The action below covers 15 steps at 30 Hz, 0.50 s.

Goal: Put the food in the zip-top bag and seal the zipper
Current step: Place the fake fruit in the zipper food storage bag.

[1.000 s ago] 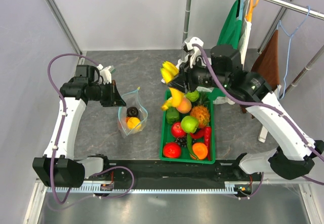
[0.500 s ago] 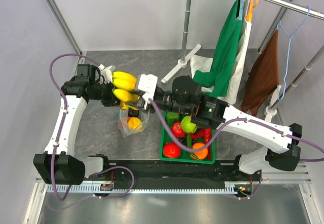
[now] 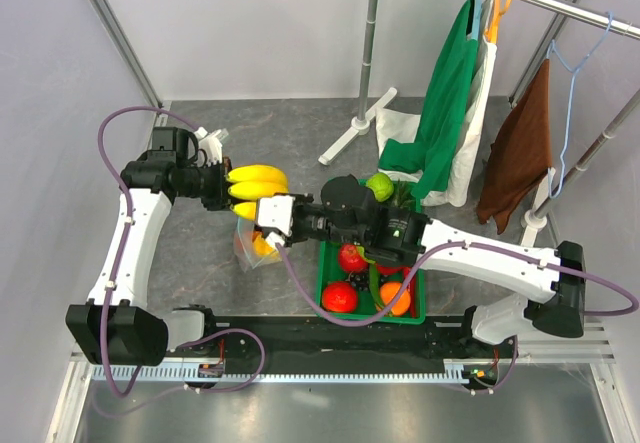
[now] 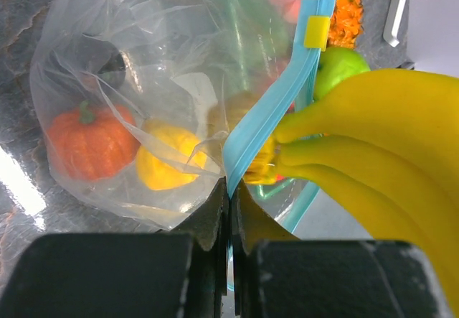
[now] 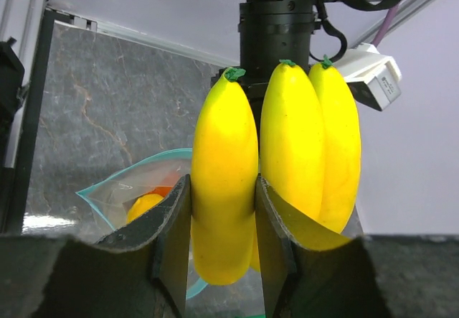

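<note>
Item: banana bunch (image 3: 257,183), yellow, three fingers showing, held lying level above the grey stone-patterned worktop (image 3: 280,133), over the mouth of the zip-top bag (image 4: 107,52). Holder: right gripper (image 5: 222,221), its two fingers (image 5: 172,225) clamped either side of the outermost banana, the other two bananas lying outside the grip. The bunch's green-capped ends point toward the left arm. Item: zip-top bag, clear and crinkled, standing on the worktop just left of the green crate (image 3: 321,293); largely covered from above by the right wrist. Contents seen through the film: an orange pumpkin-shaped piece (image 4: 90,140), a yellow piece (image 4: 165,164), and a dark piece further back, too blurred to name. Item: zipper (image 4: 272,110), light blue, unsealed, with a yellow slider (image 4: 317,32) at its far end; one end of the bunch sits just beside this strip at the bag's mouth. Holder: left gripper (image 4: 229,189), fingers pressed together, pinching the near end of the zipper and holding that edge up. Item: crate, holding red and orange pieces, with a green apple (image 3: 379,186) at its far end.
</note>
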Motion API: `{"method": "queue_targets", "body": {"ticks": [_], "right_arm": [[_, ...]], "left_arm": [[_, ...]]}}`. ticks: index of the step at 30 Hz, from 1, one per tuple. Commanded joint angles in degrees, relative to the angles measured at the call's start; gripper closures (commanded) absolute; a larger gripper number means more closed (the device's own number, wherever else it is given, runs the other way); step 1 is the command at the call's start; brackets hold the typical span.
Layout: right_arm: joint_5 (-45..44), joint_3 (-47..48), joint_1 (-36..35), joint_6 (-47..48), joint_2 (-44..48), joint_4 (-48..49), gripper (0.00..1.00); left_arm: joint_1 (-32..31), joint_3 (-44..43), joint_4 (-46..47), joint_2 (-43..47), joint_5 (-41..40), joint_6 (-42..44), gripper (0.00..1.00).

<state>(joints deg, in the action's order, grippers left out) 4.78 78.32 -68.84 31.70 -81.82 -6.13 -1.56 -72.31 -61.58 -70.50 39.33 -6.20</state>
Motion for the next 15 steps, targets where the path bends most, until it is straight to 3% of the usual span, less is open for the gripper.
{"method": "queue_targets", "body": {"ticks": [1,5,10,13,15], "right_arm": [[-2.3,-6.3,-1.3,9.2,1.0,12.2,1.00],[-2.9,-15.6,-1.5,18.4,0.2,22.6,1.00],[-2.8,-20.4,-1.5,27.5,-2.2,33.7,1.00],[-1.2,-21.6,-1.4,29.7,-3.5,35.7,0.90],[-0.6,-22.3,-1.3,29.6,-4.0,38.2,0.76]], "left_arm": [[0.3,0.1,1.2,0.9,4.9,-2.2,0.98],[0.6,-0.1,0.8,0.6,7.9,-2.1,0.98],[0.9,0.1,0.5,-0.1,11.6,-2.0,0.98],[1.1,0.0,-0.1,-0.6,12.8,-1.6,0.98],[1.4,-0.1,-0.4,-0.8,13.3,-1.4,0.98]]}}
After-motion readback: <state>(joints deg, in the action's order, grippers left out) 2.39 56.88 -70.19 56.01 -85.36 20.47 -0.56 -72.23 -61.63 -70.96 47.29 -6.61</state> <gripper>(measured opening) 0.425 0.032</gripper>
